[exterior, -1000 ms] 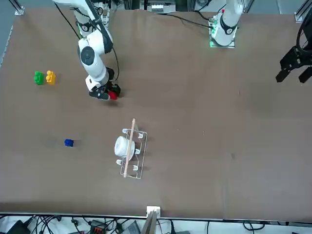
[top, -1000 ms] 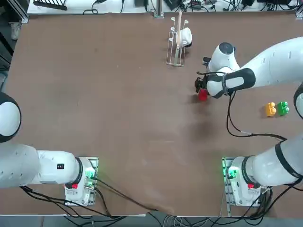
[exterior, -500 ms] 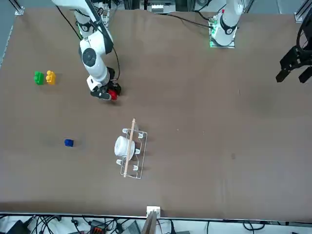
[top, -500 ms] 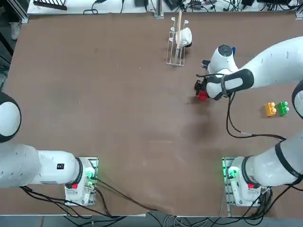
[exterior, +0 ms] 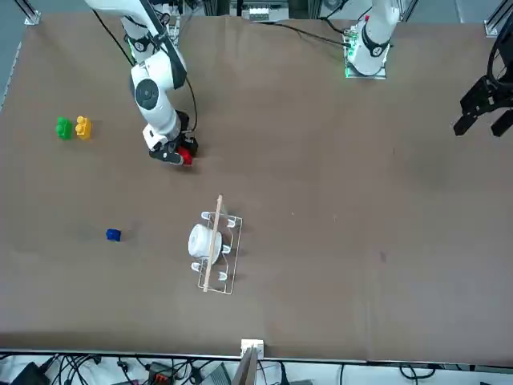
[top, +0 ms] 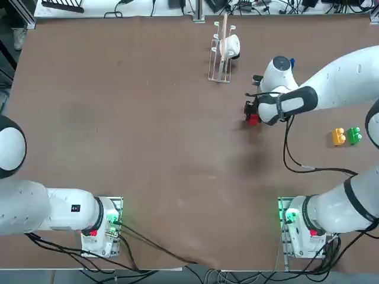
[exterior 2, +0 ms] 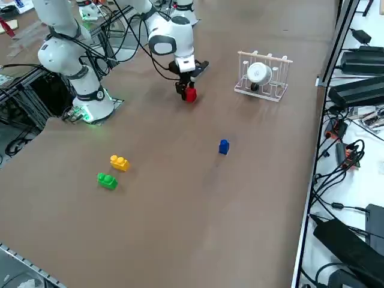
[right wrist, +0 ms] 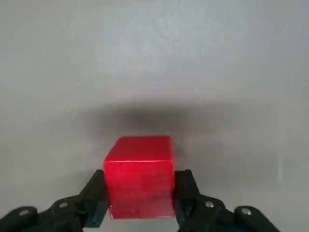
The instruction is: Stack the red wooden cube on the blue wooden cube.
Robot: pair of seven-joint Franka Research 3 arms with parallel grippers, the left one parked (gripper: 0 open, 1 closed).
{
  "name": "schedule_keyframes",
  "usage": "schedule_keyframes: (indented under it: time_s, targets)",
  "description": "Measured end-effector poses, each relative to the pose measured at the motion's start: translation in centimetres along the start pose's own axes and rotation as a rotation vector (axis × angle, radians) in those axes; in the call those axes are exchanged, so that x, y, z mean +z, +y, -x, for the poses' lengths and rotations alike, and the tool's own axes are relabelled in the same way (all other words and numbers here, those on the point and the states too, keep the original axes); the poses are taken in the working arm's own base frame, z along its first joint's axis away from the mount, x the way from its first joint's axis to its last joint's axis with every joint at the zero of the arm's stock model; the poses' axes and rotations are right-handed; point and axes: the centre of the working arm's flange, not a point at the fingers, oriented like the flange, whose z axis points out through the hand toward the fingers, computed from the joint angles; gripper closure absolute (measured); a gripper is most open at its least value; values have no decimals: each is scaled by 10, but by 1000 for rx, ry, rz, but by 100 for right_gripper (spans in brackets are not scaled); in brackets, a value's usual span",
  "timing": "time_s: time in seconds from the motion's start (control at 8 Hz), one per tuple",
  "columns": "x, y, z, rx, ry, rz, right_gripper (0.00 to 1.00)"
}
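Evidently for stacking, the right gripper [right wrist: 140, 200] pinches the red cube [right wrist: 140, 188], jaws closed against its sides, well apart from the blue cube [exterior 2: 224, 147].

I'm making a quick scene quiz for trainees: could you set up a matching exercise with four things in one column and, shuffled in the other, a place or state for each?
Things
1. red cube
2. blue cube
3. white rack
4. yellow block

Places or states
A. beside the green block
B. between the fingers of the right gripper
C. alone on the table, with nothing stacked on it
D. holding a white cup

Pairs: 1-B, 2-C, 3-D, 4-A
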Motion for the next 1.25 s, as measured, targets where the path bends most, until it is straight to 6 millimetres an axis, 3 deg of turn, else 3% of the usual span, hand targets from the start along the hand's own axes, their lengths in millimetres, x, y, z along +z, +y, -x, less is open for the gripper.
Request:
schedule_keyframes:
  time_s: [0.25, 0.5, 0.88, 1.25]
  targets:
    - [-4, -1, -3, -20, 11, -6, 30]
    - [-32, 3, -24, -88, 51, -13, 30]
    - [-113, 33, -90, -217, 58, 18, 30]
    - [-186, 90, -153, -314, 58, 38, 30]
